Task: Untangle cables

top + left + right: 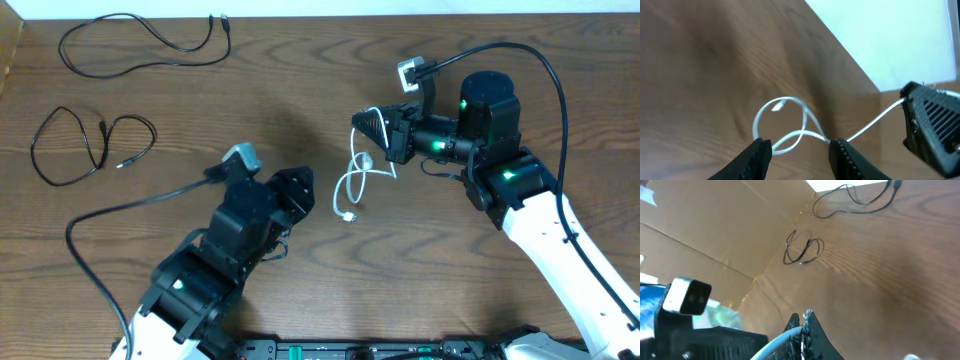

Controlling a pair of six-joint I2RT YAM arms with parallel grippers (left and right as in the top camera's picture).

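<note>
- White cable (364, 160): thin, flexible white cord with small white plugs, located above the middle of the surface (420, 275), between the two arms.
- Upper part pinched at the tip of the right end effector (358, 122), fingers clenched together on the cord.
- From that grip, hanging in the air and curled into one loose loop, with the lower plug (347, 216) dangling above the surface.
- Long axis in the overhead view: roughly far to near, leaning slightly leftward at the lower end.
- In the left wrist view: loop hanging above the wood, with one straight run rising from it to the tip of the right end effector.
- Left end effector (800, 150): released, fingers parted, with the loop in the air just beyond the gap. Positioned just beside the loop on its left and pointed toward it.
- Larger black cable (180, 48): thin black cord laid out in a wide, open curve at the far left corner of the surface. Long axis left to right, with both small plugs at the right end.
- Smaller black cable (97, 150): thin black cord folded into two small loops, nearer than the larger one and close to the left edge.
- All three cords well apart from one another, none touching.
- Surface finish: brown wood grain.
- Markings on the plugs: too small to read in any view.
</note>
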